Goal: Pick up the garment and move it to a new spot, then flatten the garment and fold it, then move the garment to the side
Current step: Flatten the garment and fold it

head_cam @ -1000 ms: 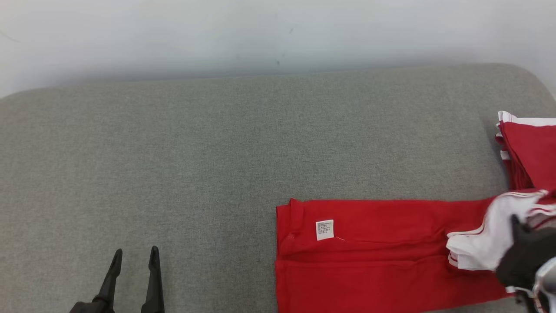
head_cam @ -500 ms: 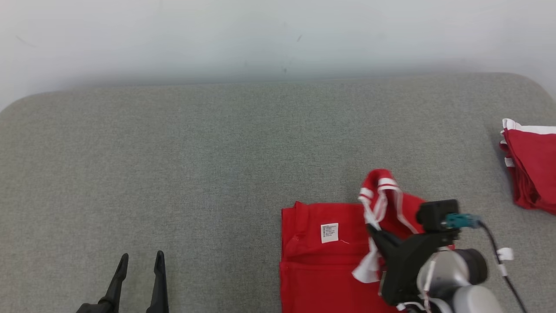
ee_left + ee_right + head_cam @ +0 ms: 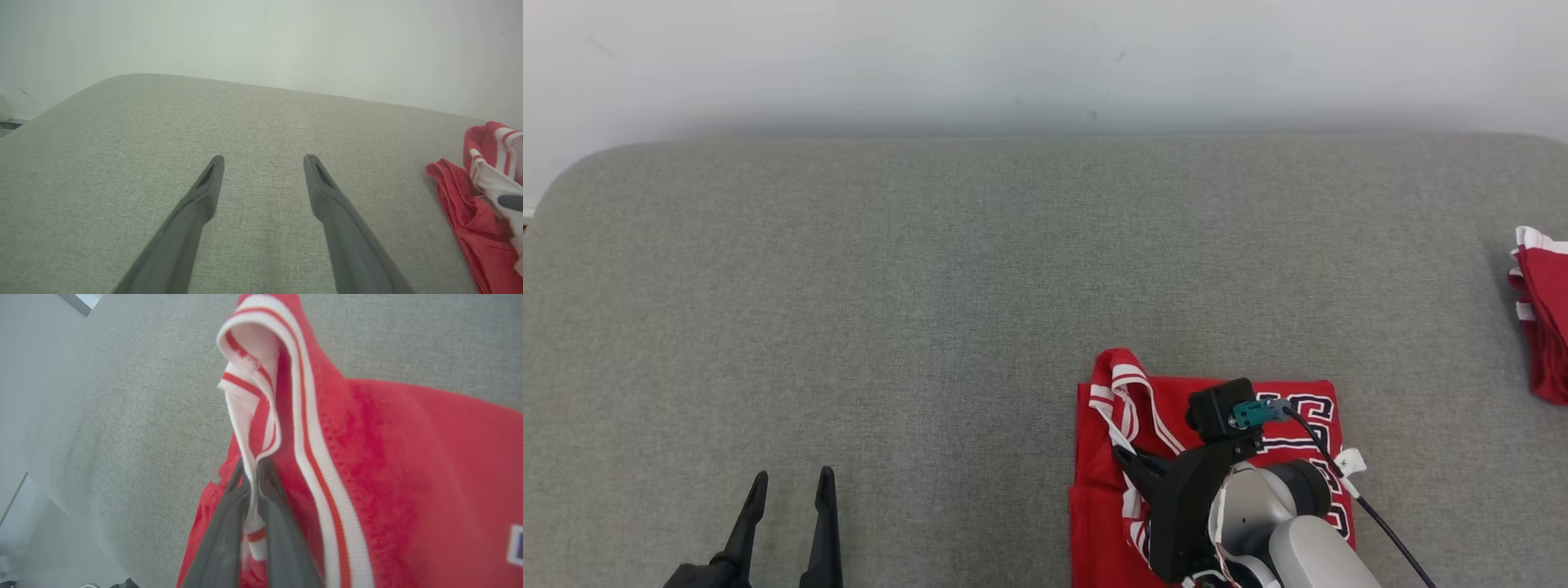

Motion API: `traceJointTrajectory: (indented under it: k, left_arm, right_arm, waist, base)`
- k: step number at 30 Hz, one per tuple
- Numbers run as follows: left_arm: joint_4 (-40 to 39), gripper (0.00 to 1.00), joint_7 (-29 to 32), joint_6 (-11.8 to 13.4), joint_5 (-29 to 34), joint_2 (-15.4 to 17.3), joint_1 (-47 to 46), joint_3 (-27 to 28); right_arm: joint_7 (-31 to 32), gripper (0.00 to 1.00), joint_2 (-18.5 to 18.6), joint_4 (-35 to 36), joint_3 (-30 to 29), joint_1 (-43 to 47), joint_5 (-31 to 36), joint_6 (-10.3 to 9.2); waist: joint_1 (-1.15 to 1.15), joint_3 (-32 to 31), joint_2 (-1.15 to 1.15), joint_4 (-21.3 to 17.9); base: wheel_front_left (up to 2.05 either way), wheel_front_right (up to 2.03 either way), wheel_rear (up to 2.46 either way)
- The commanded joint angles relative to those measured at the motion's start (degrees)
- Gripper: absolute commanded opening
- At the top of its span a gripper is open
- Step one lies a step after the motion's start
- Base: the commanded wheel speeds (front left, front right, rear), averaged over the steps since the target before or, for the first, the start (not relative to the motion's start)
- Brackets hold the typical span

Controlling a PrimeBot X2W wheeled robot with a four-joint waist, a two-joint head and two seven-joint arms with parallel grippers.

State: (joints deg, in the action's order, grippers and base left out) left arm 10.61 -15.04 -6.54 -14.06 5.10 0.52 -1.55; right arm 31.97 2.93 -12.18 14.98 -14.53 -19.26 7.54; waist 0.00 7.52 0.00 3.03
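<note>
Grey table [image 3: 931, 286]: right fingers [image 3: 220, 539] clamped on the garment [image 3: 408, 457] edge; left fingers [image 3: 196, 212] apart, garment well to their right.

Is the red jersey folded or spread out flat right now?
Folded: the red jersey lies doubled into a compact block on the grey surface, while the right gripper pinches its striped trim.

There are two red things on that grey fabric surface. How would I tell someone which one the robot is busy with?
Start at the wide grey fabric surface: near its front edge, right of the middle, lies a red jersey. The right claw pinches its white-and-red striped trim, unlike the other red pile at the far right edge, which nothing touches.
</note>
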Motion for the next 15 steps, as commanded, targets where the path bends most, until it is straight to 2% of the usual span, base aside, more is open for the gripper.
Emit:
traceJointTrajectory:
  k: [1, 3, 4, 5, 11, 15]
  left_arm:
    - [0.2, 1.00, -0.1, 0.0, -0.2, 0.0, -0.8, 0.2]
    - [0.3, 1.00, -0.1, -0.1, -0.2, -0.1, -1.0, 0.1]
    - [0.4, 1.00, -0.1, -0.1, -0.2, -0.1, -1.0, 0.0]
    - [0.6, 1.00, -0.1, -0.2, -0.2, -0.2, -1.1, -0.1]
    - [1.0, 1.00, -0.1, -0.3, -0.4, -0.4, -1.5, -0.1]
    - [1.1, 1.00, -0.1, -0.4, -0.3, -0.5, -1.2, 0.3]
  right_arm:
    - [-0.8, 0.00, -0.1, -1.1, 0.5, -1.1, -0.6, -0.14]
    - [-1.5, 0.00, -0.1, -2.8, 1.1, -2.2, -0.5, -0.14]
    - [-1.7, 0.40, -0.2, -3.4, 1.8, -2.6, -0.6, -0.14]
    - [-1.5, 1.00, -0.2, -4.0, 2.5, -2.8, -1.4, -0.14]
    - [-0.3, 1.00, -0.1, -2.5, 6.7, -3.0, -6.3, -0.14]
    - [-0.1, 1.00, -0.1, 2.0, 5.4, -1.7, -7.3, -0.14]
  waist:
    - [0.00, 0.4, 0.00, 0.5]
    - [0.00, 0.6, 0.00, 0.8]
    - [0.00, 0.7, 0.00, 0.9]
    - [0.00, 0.7, 0.00, 1.0]
    - [0.00, 0.4, 0.00, 1.3]
    - [0.00, -0.1, 0.00, 1.0]
  base:
    - [0.00, 0.00, 0.00]
    - [0.00, 0.00, 0.00]
    - [0.00, 0.00, 0.00]
    - [0.00, 0.00, 0.00]
    - [0.00, 0.00, 0.00]
    - [0.00, 0.00, 0.00]
